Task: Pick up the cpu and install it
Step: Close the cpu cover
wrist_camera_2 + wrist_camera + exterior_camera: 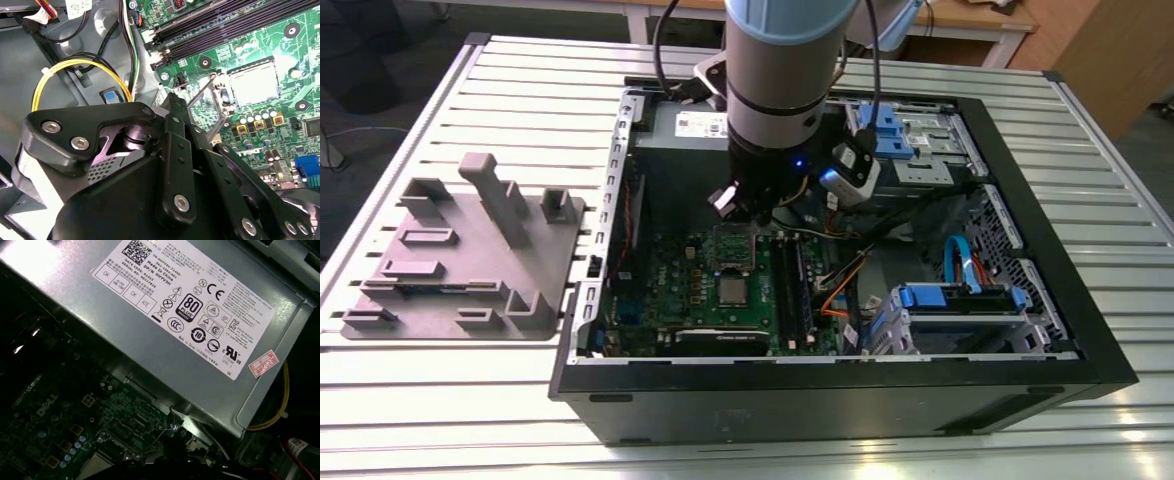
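in the exterior view, one gripper (747, 208) hanging low inside the open computer case (1067, 330), over the green motherboard (680, 300). one grey fixture plate (454, 260) on the slatted table (440, 400) at the exterior view's left, well apart from the case. jaw state: shut, holding nothing. one cpu (734, 291), lying flat in its socket on the board, near the gripper but apart from it. closer in the second wrist view, that cpu (254, 82) beside one thin metal lever (200, 97), plus one yellow cable loop (75, 65). in the first wrist view, one labelled silver power supply (200, 330).
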You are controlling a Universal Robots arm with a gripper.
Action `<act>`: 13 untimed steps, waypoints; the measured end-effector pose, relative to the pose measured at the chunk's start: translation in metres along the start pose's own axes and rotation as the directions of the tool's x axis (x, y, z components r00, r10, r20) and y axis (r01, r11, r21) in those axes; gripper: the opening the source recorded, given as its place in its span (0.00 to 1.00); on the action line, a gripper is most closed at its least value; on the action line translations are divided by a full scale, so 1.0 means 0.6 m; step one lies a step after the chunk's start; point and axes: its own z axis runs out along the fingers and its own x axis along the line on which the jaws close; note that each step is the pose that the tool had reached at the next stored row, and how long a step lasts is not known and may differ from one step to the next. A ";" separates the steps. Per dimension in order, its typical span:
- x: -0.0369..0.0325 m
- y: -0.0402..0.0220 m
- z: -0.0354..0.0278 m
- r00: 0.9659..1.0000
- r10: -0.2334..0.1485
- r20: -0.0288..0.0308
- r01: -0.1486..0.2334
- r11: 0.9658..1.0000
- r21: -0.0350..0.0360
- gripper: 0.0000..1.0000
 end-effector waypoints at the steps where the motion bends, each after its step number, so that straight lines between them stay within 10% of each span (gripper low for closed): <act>1: 0.001 -0.001 -0.001 1.000 -0.003 0.000 0.003 1.000 0.000 0.11; 13: 0.011 -0.016 -0.006 1.000 -0.022 0.000 0.022 1.000 -0.002 0.11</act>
